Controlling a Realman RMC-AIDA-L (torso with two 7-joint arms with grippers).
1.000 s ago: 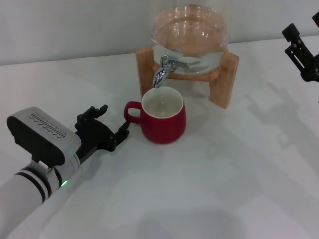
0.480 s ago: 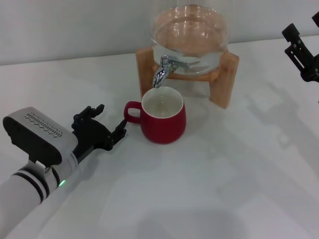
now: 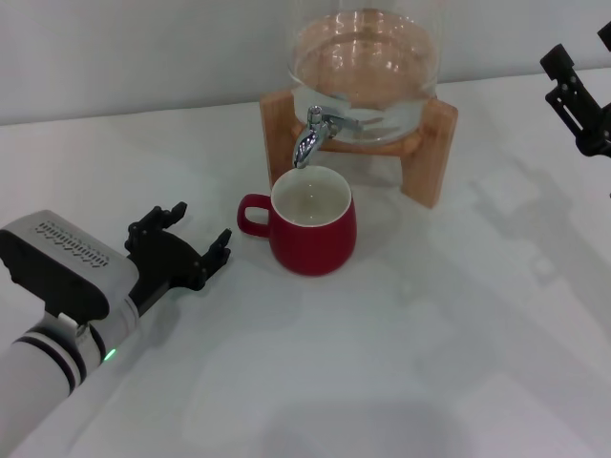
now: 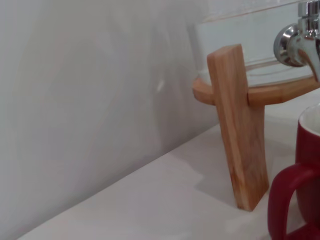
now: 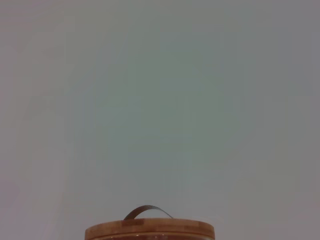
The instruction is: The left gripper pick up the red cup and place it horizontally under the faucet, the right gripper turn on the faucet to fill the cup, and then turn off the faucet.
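red cup (image 3: 313, 224) sits upright on the white table (image 3: 410, 363), right under the spout of the faucet (image 3: 312, 134), its white inside facing up and its small loop handle turned toward the robot's left. nothing holds it. the left gripper (image 3: 197, 236) rests low over the table just beside that handle, its black fingers (image 3: 219, 250) spread apart and gripping nothing, with a clear strip of table between the nearer fingertip and the handle. a second ago that fingertip was right up against the handle, so the left arm has slid back and away from the cup since then, while the cup has stayed where it was. behind the cup the glass jar (image 3: 363, 67) rests in its wooden stand (image 3: 431, 153), with the chrome faucet poking out at the front. from the left wrist view i can see one wooden leg of the stand, the faucet off to the edge and a slice of the cup with its handle. the right gripper (image 3: 576, 95) hangs raised off at the far right, well apart from the faucet, in the same spot as before, and its jaws are spread. the right wrist view only catches the jar's wooden lid (image 5: 150, 231) against the plain wall.
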